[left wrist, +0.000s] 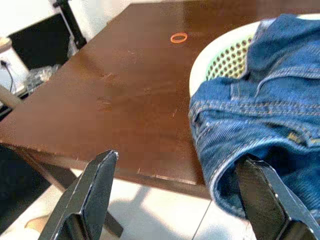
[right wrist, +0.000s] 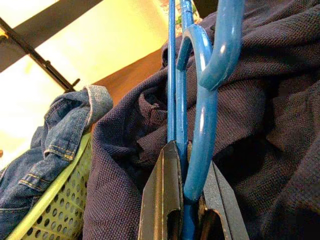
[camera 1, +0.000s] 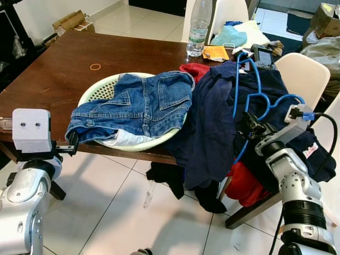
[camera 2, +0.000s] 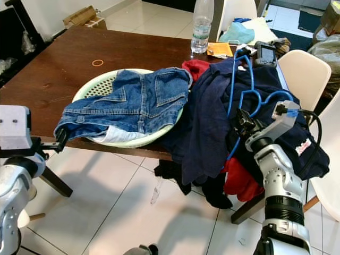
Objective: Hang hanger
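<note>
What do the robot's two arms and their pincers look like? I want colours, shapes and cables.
Both arms are silver metal with rounded joints. The left arm carries a white box with two small dark dots at the wrist. The right arm has black ring sections, a blue plug and a black cable looping beside it. Each pincer has two long black fingers, flat and tapered.

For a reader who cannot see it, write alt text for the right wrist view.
The right gripper is closed on a blue hanger, its hook curling above the fingers. Behind it lies a navy shirt, with denim jeans in a pale green basket beside it.
</note>
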{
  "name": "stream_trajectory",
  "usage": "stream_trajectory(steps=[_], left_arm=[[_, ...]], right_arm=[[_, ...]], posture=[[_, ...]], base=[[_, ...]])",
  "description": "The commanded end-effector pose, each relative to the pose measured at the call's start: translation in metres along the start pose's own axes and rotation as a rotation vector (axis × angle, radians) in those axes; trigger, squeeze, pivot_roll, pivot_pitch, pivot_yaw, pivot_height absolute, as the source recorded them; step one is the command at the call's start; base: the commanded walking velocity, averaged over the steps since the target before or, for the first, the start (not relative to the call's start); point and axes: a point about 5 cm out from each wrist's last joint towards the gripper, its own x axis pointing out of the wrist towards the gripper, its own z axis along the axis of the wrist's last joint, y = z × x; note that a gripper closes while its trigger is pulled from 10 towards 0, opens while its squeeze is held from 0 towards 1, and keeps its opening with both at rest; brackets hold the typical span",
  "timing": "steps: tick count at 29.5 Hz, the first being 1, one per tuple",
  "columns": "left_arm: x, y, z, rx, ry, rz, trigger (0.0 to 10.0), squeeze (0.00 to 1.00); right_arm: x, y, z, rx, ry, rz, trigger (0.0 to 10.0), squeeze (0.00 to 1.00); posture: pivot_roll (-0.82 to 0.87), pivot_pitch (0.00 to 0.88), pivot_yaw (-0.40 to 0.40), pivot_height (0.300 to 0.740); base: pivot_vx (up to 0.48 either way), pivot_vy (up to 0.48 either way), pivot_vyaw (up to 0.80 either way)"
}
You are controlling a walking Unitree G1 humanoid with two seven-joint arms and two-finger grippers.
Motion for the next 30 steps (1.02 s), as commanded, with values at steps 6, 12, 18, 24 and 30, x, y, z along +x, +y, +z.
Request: stream_trajectory(steps=[6, 12, 18, 24, 30], left_arm=[[0.008, -0.009, 0.0, -0.005, -0.008, -0.071, 10.0, 0.0], [0.012, -0.012, 0.001, -0.003, -0.017, -0.096, 10.0, 0.0], [0.019, -0.012, -0.002, 0.005, -0.005, -0.13, 0.0, 0.0], [0.023, -0.008, -0.003, 0.016, 0.001, -0.128, 0.0, 0.0], [0.024, -0.004, -0.003, 0.033, 0.002, -0.128, 0.0, 0.0]], right_arm=[[-0.006, -0.009, -0.002, 0.03, 0.001, -0.04, 10.0, 0.0], [-0.005, -0.009, -0.002, 0.036, -0.003, -0.042, 10.0, 0.0], [-0.006, -0.008, -0.002, 0.035, -0.009, -0.045, 10.0, 0.0], [-0.005, -0.008, -0.001, 0.033, -0.007, -0.045, 10.0, 0.0], [-0.006, -0.008, -0.002, 0.033, -0.008, -0.044, 10.0, 0.0]], posture=[[0.19, 0.21, -0.03, 0.74], [0.19, 0.207, -0.029, 0.74], [0.19, 0.211, -0.024, 0.74], [0.19, 0.219, -0.023, 0.74], [0.2, 0.21, -0.017, 0.74]], base=[[0.0, 0.0, 0.0], [0.0, 0.0, 0.0], [0.0, 0.0, 0.0], [0.0, 0.0, 0.0], [0.0, 0.0, 0.0]])
